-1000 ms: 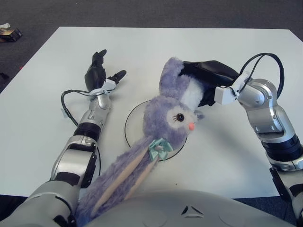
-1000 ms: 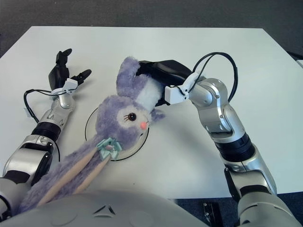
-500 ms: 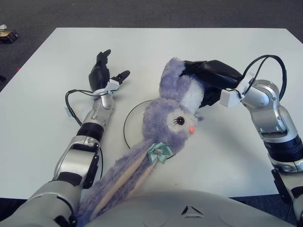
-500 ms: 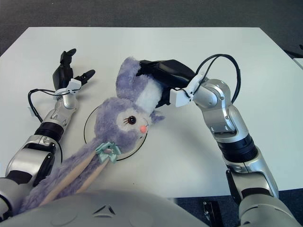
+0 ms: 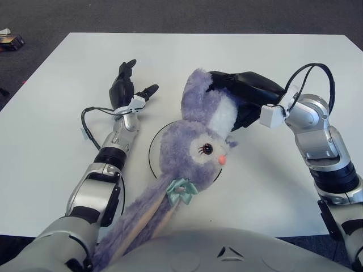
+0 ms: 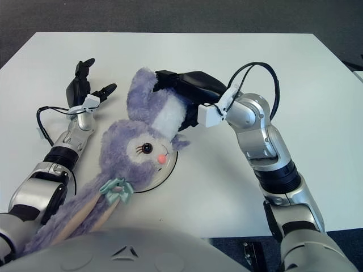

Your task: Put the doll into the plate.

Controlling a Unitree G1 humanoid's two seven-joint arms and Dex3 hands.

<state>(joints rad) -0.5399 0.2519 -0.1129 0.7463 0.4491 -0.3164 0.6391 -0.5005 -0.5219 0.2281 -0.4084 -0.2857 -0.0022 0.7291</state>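
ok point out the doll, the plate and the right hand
doll (image 5: 193,148), left eye view, on its face
plate (image 5: 153,148), left eye view, on its left rim
right hand (image 5: 241,90), left eye view, on its back, gripping the doll

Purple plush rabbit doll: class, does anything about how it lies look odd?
Yes. The purple plush rabbit doll is upside down, head over the round white plate, long ears trailing off the table's near edge. The right hand grips its body; the left hand is open beside.

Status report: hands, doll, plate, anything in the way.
Right hand gripping doll over plate. Left hand open, idle on the table left of the plate. Nothing blocking.
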